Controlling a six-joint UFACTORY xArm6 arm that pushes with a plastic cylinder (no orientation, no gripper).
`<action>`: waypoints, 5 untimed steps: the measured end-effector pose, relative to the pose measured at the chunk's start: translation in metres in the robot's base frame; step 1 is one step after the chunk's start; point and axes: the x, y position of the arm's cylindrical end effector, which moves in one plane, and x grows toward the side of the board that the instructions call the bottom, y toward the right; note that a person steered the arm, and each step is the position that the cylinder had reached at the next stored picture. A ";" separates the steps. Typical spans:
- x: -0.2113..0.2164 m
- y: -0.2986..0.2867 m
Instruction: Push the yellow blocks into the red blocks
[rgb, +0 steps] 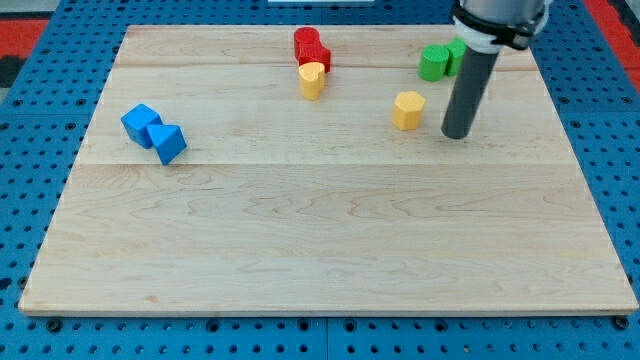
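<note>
My tip (458, 134) rests just right of one yellow block (407, 110); the other yellow block (312, 79) touches the red blocks (311, 48). No jaws, no writing.

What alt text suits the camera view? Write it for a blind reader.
My tip rests on a wooden board, just right of a yellow block. A second yellow block already touches the red blocks near the view's top. Green blocks sit top right, blue blocks left.

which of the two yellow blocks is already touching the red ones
The yellow block toward the view's top, pressed against the red blocks. The other yellow block sits apart on the right, just left of my tip.
</note>
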 end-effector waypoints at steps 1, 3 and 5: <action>-0.029 -0.047; -0.074 -0.097; -0.119 -0.044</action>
